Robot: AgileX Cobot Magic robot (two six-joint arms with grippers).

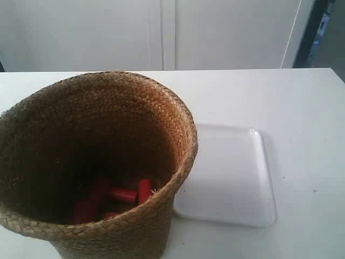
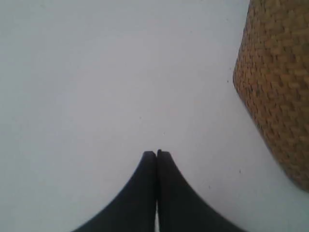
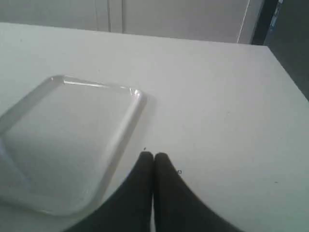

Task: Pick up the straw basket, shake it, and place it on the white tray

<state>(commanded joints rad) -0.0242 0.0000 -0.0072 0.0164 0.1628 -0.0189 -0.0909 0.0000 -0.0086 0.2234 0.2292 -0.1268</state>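
Our left fingers point(image 2: 156, 157) are pressed together and hold nothing over the bare counter point(image 2: 96, 72). The basket point(image 2: 277, 87) stands near them, ahead and to one side. Our right fingers point(image 3: 153, 158), also closed and empty, sit just beside the tray point(image 3: 72, 140). We judge lifting not yet begun: both must open and reach the basket's rim.

Basket point(image 1: 188, 137): woven straw, brown, rough, matt; braided rim coarser. Tray point(image 1: 232, 178): white plastic, glossy, smooth, light glinting on raised edge. Tabletop point(image 1: 269, 91): white, smooth, matt, few tiny specks. Red cylinders point(image 1: 125, 194) in basket: smooth, faint sheen, material unclear. Left tool point(image 2: 156, 154), right tool point(image 3: 154, 155): black, smooth, matt; plastic or rubber, cannot tell.
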